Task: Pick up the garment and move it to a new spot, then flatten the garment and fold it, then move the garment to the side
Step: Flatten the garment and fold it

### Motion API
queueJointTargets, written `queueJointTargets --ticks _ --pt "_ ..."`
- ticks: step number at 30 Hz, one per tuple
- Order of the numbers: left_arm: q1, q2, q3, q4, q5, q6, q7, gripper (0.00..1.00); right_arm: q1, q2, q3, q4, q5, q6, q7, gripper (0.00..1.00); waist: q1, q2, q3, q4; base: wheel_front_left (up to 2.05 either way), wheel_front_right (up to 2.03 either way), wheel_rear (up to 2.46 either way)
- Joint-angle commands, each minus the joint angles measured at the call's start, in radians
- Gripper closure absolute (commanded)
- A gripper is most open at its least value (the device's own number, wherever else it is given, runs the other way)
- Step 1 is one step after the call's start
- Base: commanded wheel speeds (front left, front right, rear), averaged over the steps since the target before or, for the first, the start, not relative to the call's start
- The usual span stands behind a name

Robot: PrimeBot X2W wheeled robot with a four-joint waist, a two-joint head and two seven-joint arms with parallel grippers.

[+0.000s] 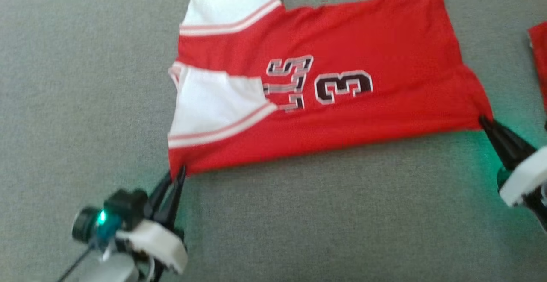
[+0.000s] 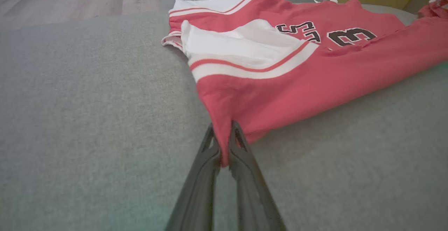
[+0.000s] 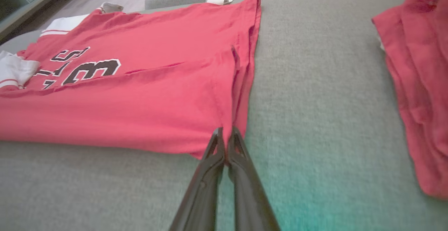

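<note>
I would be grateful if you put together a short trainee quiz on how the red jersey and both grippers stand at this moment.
1. True or false: the left gripper and the right gripper each pinch a near corner of the jersey.
2. Which digit is printed on the jersey? A) 3 B) 7 C) 9
3. Fill in: another red garment lies on the robot's ____ side of the jersey.
Key: 1 true; 2 A; 3 right.

Grey sofa (image 1: 299, 213) w/ 2nd red cloth (image 3: 416, 84) at R edge.
</note>
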Motion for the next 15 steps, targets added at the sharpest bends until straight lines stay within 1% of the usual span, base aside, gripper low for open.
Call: queueJointTargets --ticks 1,6,7,9,12,15 --pt "0.011 0.056 0.034 -0.056 0.006 0.025 -0.014 1.0 0.045 -0.067 0.004 -0.014 0.0 -0.002 -0.02 1.0 0.0001 -0.0001 -0.009 -0.004 0.0 0.0 0.0" --pt "0.099 0.092 0.013 -0.173 0.012 0.075 -0.01 1.0 0.118 -0.105 -0.009 -0.051 -0.005 -0.002 -0.026 1.0 0.0001 -0.0001 -0.02 -0.002 0.0 0.0 0.0" --pt "0.099 0.092 0.013 -0.173 0.012 0.075 -0.01 1.0 0.118 -0.105 -0.009 -0.051 -0.005 -0.002 -0.026 1.0 0.0001 -0.0001 -0.02 -0.002 0.0 0.0 0.0" --pt "0.126 0.1 0.0 -0.208 0.015 0.089 -0.002 1.0 0.154 -0.114 -0.028 -0.065 -0.006 -0.002 -0.027 1.0 0.0001 -0.0001 -0.021 0.001 0.0 0.0 0.0" --pt "0.154 0.106 -0.016 -0.247 0.02 0.107 0.004 1.0 0.21 -0.122 -0.074 -0.089 -0.015 -0.002 -0.027 1.0 0.0001 -0.0001 -0.019 0.005 0.0 0.0 0.0" --pt "0.169 0.113 -0.022 -0.263 0.022 0.116 0.007 1.0 0.27 -0.123 -0.121 -0.112 -0.028 -0.002 -0.027 1.0 0.0001 -0.0001 -0.017 0.01 0.0 0.0 0.0"
